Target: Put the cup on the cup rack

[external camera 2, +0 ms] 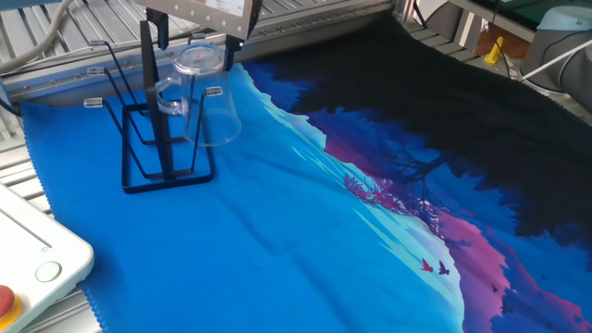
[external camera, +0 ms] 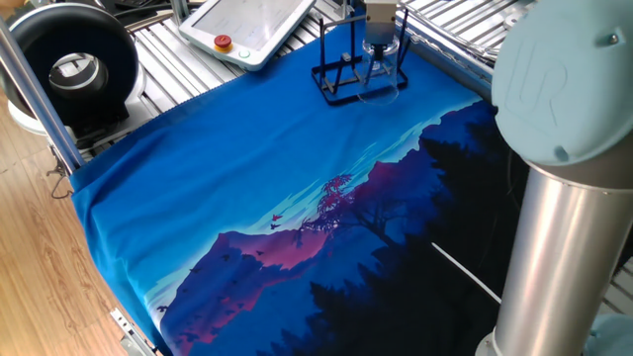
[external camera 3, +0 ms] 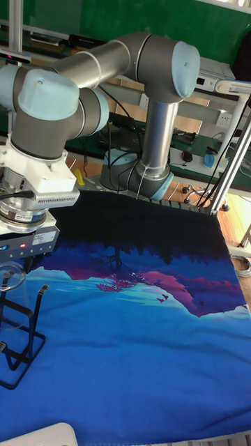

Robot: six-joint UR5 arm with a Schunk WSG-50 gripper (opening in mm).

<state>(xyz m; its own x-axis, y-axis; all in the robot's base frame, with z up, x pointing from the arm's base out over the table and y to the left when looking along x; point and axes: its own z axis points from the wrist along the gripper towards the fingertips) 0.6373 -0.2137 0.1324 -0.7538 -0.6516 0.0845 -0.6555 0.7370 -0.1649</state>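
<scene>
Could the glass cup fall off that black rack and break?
It might. The cup hangs tilted at the edge of the cup rack, with its bottom swinging out past the frame, so it may slip off a peg. The thin rack could also tip if the pincer just above pushes sideways. The cloth below may soften a fall.

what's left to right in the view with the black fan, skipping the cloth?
Black fan → white pendant with red button → cup rack → cup, tilted beside the rack → grey arm column.
</scene>
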